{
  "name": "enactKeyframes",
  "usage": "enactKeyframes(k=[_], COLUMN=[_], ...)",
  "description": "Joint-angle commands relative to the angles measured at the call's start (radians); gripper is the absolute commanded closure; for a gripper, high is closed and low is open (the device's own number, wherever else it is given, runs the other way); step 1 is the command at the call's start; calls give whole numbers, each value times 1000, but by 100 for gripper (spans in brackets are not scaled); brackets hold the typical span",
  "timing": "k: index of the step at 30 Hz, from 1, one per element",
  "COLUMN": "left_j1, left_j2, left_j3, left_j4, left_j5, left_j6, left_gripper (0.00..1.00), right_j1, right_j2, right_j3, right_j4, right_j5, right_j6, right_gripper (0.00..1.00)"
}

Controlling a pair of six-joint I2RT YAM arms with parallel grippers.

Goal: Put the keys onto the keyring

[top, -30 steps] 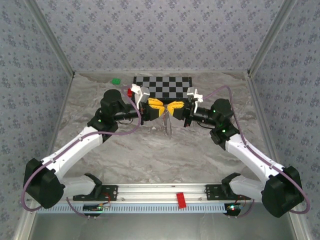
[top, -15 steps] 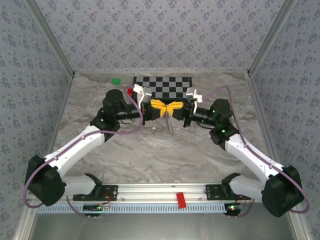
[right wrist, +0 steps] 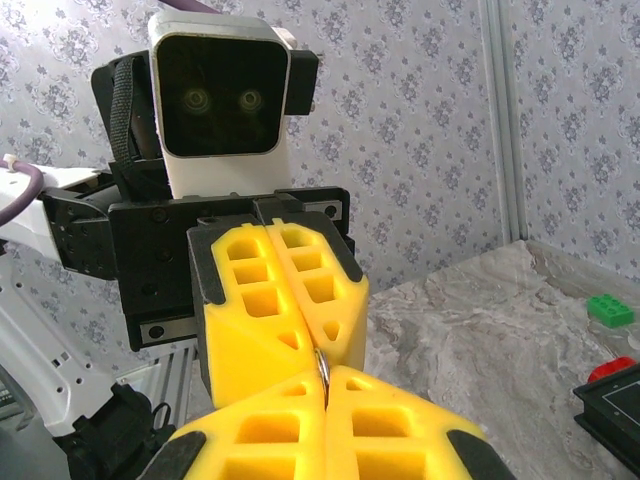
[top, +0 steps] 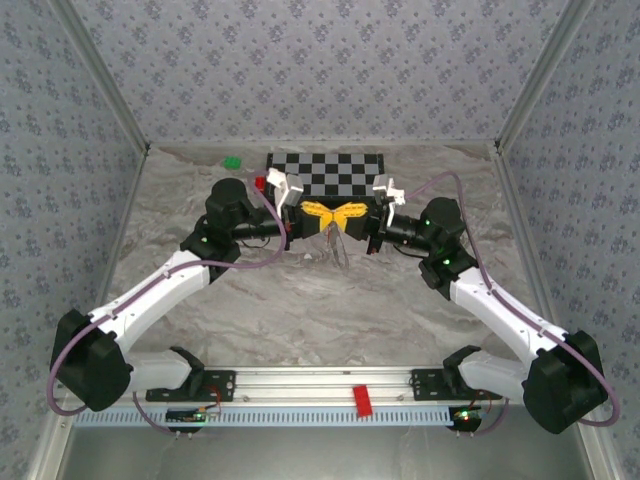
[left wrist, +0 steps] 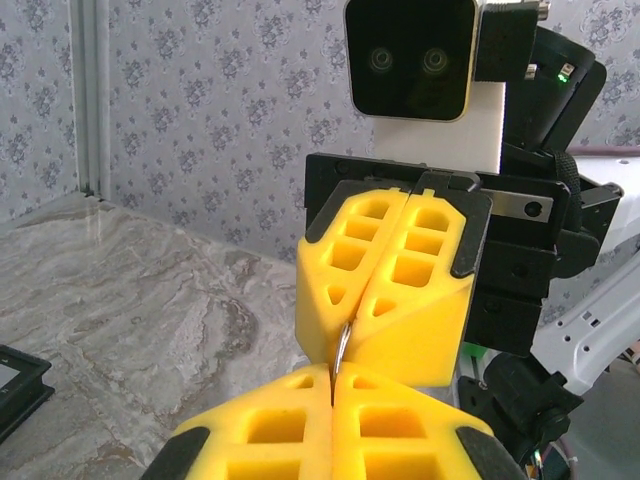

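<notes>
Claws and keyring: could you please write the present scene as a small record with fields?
left claw: shut, tip to tip with the right claw
right claw: shut, facing the left claw
keyring: thin grey loop, pinched in both claws' seams, hanging below them
chessboard: flat on the table, behind the claws
green block: on the table, left of the chessboard
red block: beside the chessboard's left edge, close to the left arm

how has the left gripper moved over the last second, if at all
Yes. The left gripper shifted only very slightly right, closing its fingers.
</notes>
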Motion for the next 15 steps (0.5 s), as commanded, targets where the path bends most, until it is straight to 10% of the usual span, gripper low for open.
enactKeyframes(k=[1, 15], left_j1=[-10, -12], left_j2=[-13, 49], left_j3=[63, 207], left_j4=[-72, -530], left_j5=[14, -72], left_j6=[71, 370], left_gripper=[100, 100], right_j1=[4, -10], right_j2=[-18, -76], right_j3=[3, 197], right_j4=[-16, -744], right_j5=[11, 146], right_j6=[-24, -375], right_gripper=[90, 69])
